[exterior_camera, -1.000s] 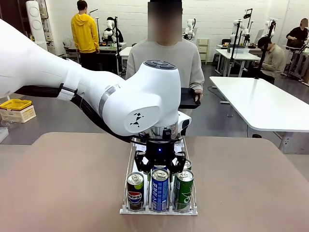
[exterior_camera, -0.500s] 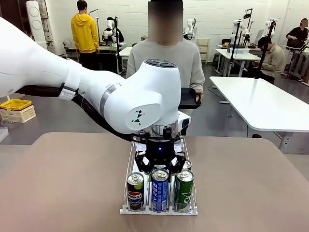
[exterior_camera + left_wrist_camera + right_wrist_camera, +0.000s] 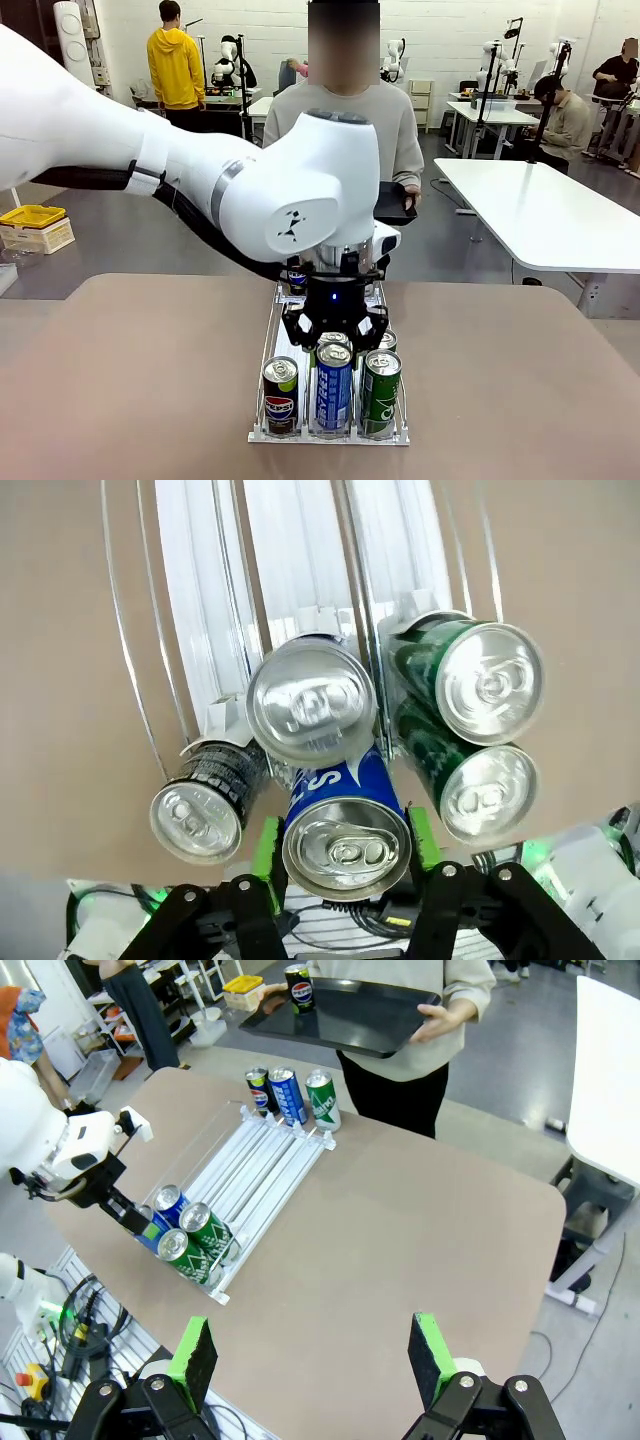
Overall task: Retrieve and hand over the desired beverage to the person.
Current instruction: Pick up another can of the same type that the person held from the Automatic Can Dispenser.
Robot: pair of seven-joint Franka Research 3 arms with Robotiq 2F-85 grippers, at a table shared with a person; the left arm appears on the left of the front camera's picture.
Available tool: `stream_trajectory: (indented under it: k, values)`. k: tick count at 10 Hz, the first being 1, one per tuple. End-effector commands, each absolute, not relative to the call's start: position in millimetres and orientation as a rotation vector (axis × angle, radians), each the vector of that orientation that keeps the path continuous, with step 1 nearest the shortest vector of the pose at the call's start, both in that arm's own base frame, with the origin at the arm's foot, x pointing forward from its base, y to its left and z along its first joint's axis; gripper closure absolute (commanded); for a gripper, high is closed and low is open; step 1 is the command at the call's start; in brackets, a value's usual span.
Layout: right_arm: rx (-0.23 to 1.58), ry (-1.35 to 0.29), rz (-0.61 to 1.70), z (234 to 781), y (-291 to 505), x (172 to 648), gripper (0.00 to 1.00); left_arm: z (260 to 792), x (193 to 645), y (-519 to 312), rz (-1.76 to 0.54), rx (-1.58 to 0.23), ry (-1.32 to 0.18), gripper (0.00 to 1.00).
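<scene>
Gripping the blue can (image 3: 345, 830) by its sides, the left hand (image 3: 345, 855) has its green pads (image 3: 265, 845) pressed on either flank, right at the near end of the middle lane of the rack (image 3: 268, 345) — so the pick looks made, though the can seems barely clear of its lane, if at all. Beside it stand a Pepsi can (image 3: 281, 395) in one lane and a green can (image 3: 380, 392) in the other, with more cans queued behind. Across the surface (image 3: 130, 380) the person (image 3: 345, 130) waits with a black tray (image 3: 345, 1015), and a can (image 3: 299, 987) is standing on it, so one drink seems served. The right hand (image 3: 313, 1360) hangs high over the surface, pads spread wide, holding nothing. Left to do, by my reckoning: lift the blue can free, carry it across, and set it on that tray or into a waiting palm.
</scene>
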State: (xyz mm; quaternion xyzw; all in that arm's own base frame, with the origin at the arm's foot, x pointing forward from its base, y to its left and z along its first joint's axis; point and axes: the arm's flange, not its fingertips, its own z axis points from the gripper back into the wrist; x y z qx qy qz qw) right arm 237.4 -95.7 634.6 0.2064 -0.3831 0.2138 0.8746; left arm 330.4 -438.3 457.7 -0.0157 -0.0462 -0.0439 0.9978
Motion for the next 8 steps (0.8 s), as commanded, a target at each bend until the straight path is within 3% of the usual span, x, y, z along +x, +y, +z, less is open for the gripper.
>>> stream_trajectory:
  k: [1, 8]
  values:
    - [0.451, -0.804, 0.459, 634.0, -95.0, 238.5, 0.00, 498.9, 325.2, -443.5, -0.119, -0.058, -0.103, 0.75]
    - [0.451, -0.804, 0.459, 634.0, -95.0, 238.5, 0.00, 661.7, 322.7, -469.7, -0.096, -0.050, -0.233, 0.75]
